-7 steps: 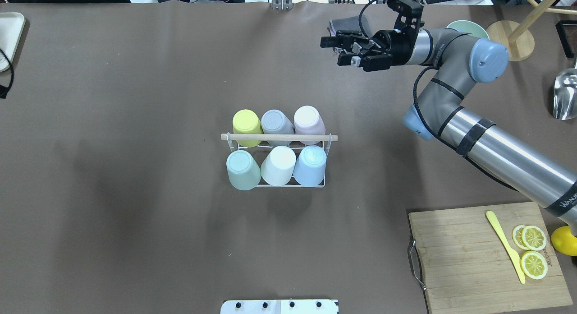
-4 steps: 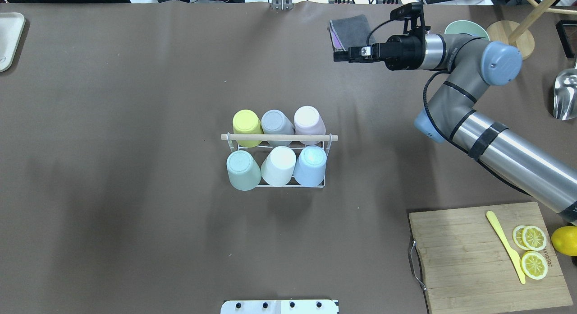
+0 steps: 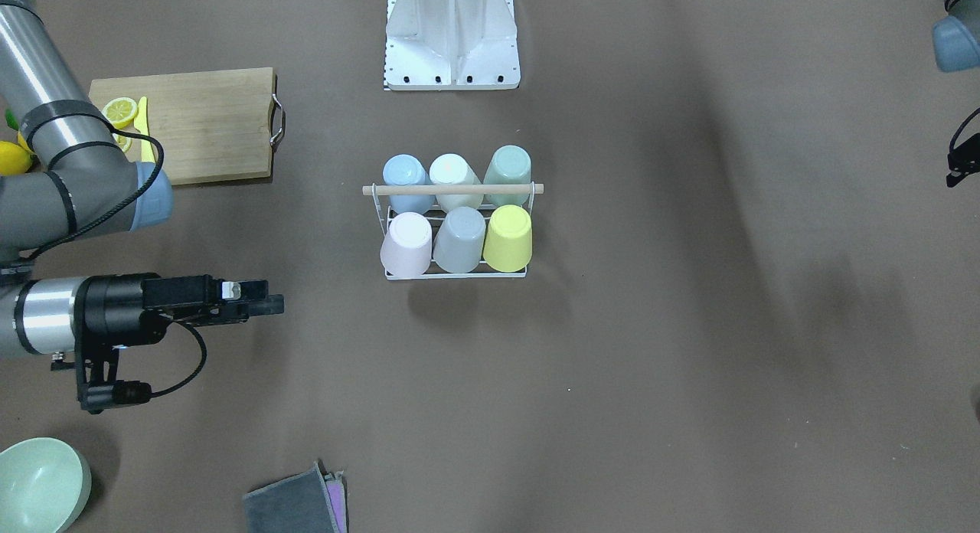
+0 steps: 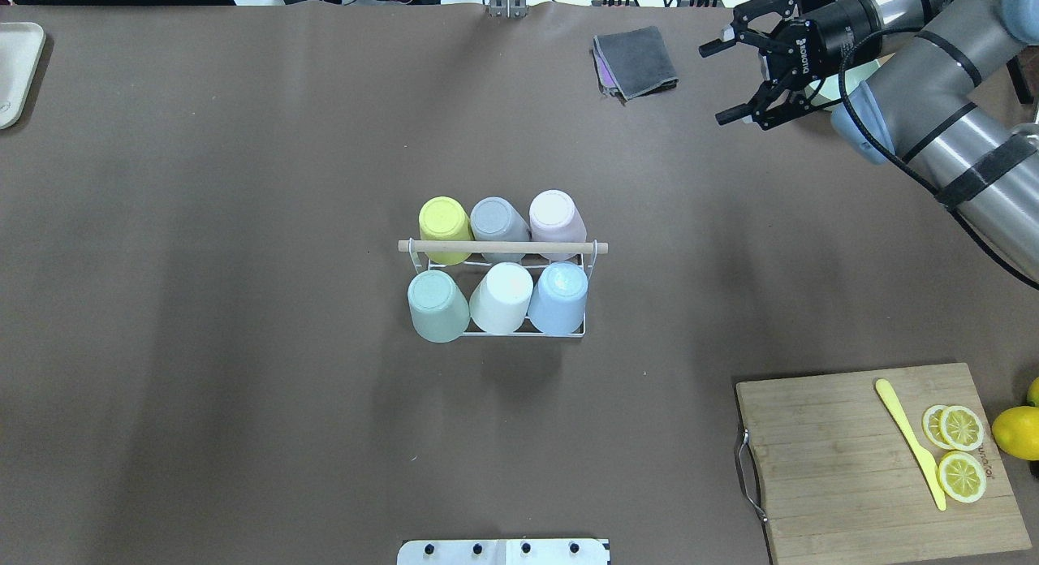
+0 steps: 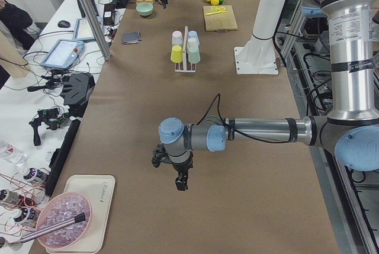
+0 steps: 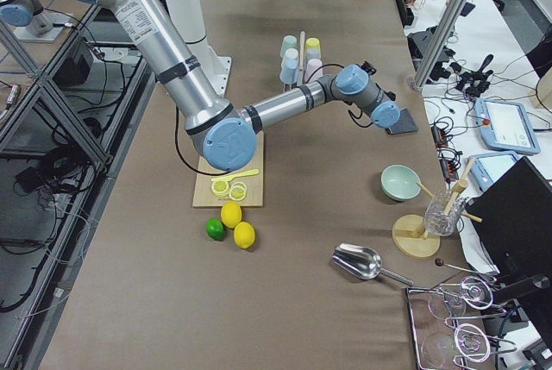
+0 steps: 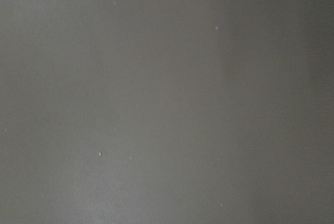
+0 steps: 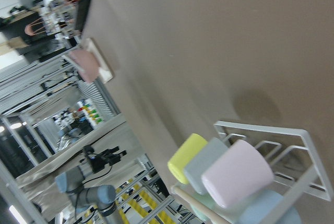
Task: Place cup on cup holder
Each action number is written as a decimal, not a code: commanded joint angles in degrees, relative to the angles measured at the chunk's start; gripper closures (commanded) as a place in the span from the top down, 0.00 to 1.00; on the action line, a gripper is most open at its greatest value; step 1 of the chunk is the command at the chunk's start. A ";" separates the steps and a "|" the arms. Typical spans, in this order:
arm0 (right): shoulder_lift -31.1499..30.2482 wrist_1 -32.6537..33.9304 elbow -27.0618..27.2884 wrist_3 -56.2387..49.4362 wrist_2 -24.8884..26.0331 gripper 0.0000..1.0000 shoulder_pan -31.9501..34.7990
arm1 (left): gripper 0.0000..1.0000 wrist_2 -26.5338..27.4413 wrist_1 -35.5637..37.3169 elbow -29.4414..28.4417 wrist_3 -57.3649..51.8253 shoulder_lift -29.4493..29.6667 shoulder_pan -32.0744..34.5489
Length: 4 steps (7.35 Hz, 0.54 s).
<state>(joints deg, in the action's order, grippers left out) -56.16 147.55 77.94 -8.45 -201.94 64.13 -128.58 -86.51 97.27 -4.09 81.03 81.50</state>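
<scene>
Brown counter point(image 4: 243, 183): cup holder point(image 4: 503, 247) at centre; board point(image 4: 836, 467) at the robot-side right corner, lemon point(image 4: 1016, 433) beside it; grey cloth point(image 4: 641, 58) near the far edge; tray point(image 4: 20, 62) at the far left corner.

In the overhead view, the white wire cup holder with a wooden rod point(image 4: 503, 247) stands at the frame's centre. Six upturned plastic cups point(image 4: 502, 297) sit on it in two rows of three. A bamboo cutting board point(image 4: 828, 459) lies at lower right, and a folded grey cloth point(image 4: 641, 58) lies near the top, right of the middle.

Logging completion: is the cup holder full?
Full. Six upside-down cups occupy the cup holder, three in each row.
</scene>
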 commanded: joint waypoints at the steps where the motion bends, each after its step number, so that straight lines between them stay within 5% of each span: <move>1: 0.09 8.51 1.16 3.62 16.77 0.99 0.91 | 0.97 -0.61 -3.00 1.43 8.53 -0.61 0.42; 2: 0.00 9.24 0.72 3.53 25.37 0.99 0.48 | 0.97 -5.84 -8.01 -1.70 9.53 -0.70 0.24; 4: -0.78 5.85 2.03 2.75 47.07 0.98 0.30 | 0.97 -5.29 -7.97 -1.82 9.19 0.09 0.15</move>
<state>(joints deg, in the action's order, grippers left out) -56.39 155.43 79.16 -5.18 -167.60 64.65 -134.19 -93.64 95.81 4.82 80.90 81.70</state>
